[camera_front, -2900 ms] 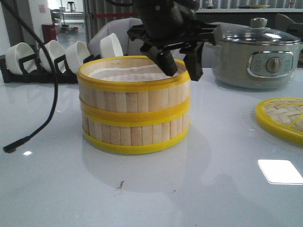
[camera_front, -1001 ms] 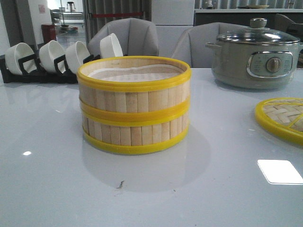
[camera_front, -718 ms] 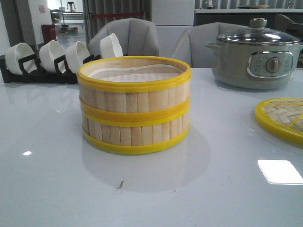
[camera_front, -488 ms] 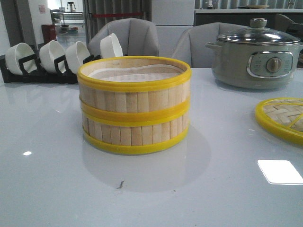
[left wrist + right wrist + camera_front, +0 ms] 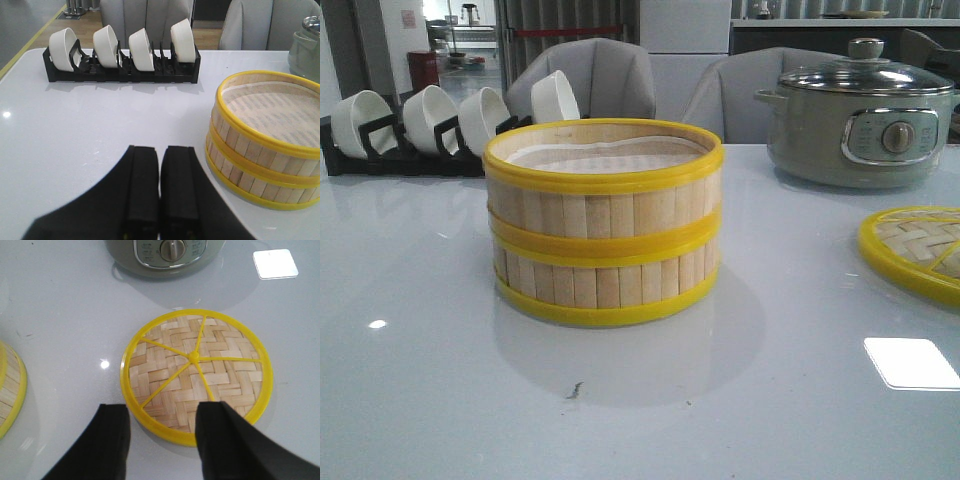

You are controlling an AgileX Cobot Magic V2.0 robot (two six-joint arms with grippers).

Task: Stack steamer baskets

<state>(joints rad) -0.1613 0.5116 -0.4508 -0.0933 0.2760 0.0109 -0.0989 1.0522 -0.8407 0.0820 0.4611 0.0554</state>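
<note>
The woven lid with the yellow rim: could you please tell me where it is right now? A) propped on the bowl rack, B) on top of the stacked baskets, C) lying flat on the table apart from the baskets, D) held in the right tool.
C: the woven lid lies flat on the table, off to the side of the steamer baskets, whose top is open, and the open right tool hovers above it without touching.

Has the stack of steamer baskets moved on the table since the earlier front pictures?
No. The steamer baskets sit at the same spot relative to the bowl rack behind them and the cooker.
</note>
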